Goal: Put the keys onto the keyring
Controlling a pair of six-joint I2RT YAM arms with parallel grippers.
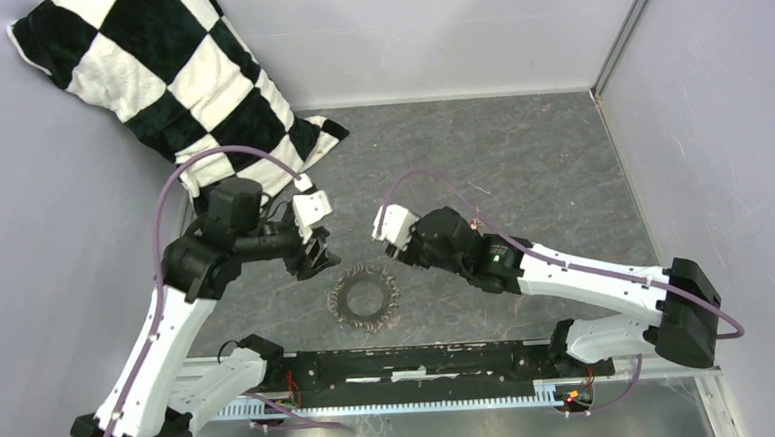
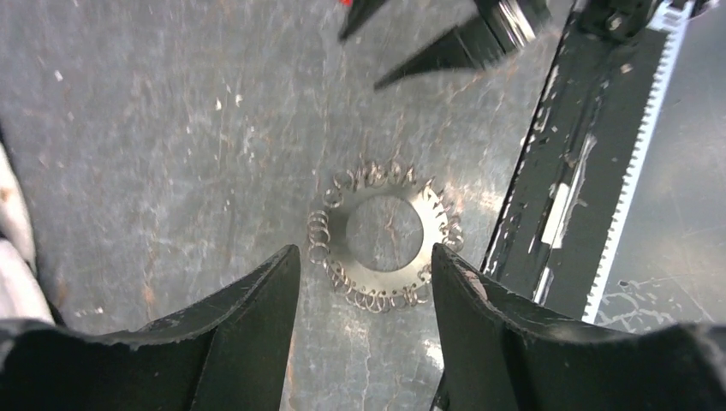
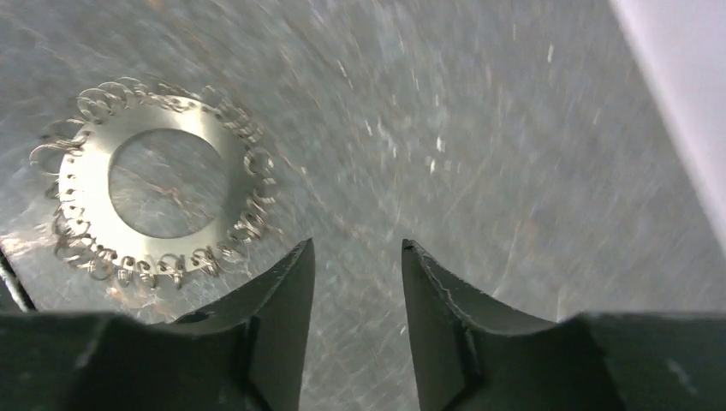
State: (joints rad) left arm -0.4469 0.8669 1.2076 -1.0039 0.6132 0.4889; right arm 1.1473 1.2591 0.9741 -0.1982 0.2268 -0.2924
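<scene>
Grey desk [image 1: 520,151], keyring [image 1: 366,300] flat for access; my left gripper [image 2: 364,250] at ten o'clock gapes wide, my right gripper [image 3: 355,244] at two o'clock is half-parted, both empty.

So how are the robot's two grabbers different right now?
The left gripper has its jaws wider apart than the right gripper. The left gripper's camera shows the keyring between its fingers; the right gripper's camera shows it off to one side. Both are open and hold nothing.
</scene>
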